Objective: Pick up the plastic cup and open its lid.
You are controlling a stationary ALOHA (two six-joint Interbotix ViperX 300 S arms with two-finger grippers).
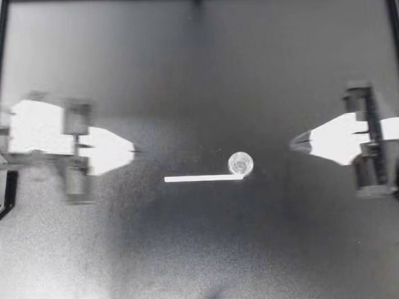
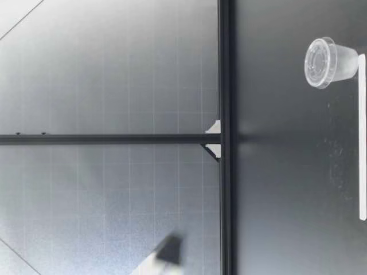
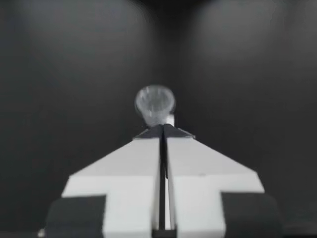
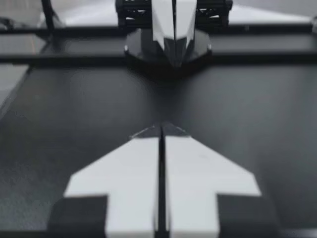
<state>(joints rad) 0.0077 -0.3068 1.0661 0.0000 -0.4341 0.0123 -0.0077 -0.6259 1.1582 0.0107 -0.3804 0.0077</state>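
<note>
The left gripper [image 1: 132,150] hangs over the left half of the table [image 1: 203,254], its white fingers pressed together to a single point with nothing between them. The left wrist view shows the same: the left gripper [image 3: 162,130] has its two fingers flush against each other, with only a thin seam between them. Its tip points across the table at the cup [image 3: 155,101], which stands ahead of it and well apart from it.

A white strip [image 1: 202,178] lies flat on the table near the middle, running from left to right. The cup [image 1: 240,164] stands at the strip's right end, just beside it on the far side, and seems to touch that end. It lies between the two grippers, nearer to the right one, and neither touches it. In the low view the cup [image 2: 338,62] is clear plastic and upright on the table, just behind the end of the strip [image 2: 362,137]. Its lid [image 2: 318,63] is on and sits level across the rim.

The right gripper [image 1: 293,143] hangs over the right half, pointing toward the middle, with its fingers likewise brought together and holding nothing. From the right wrist view, the right gripper [image 4: 161,129] shows the same thin seam between its fingers. The left gripper [image 4: 174,54] faces it from across the table, also closed.
</note>
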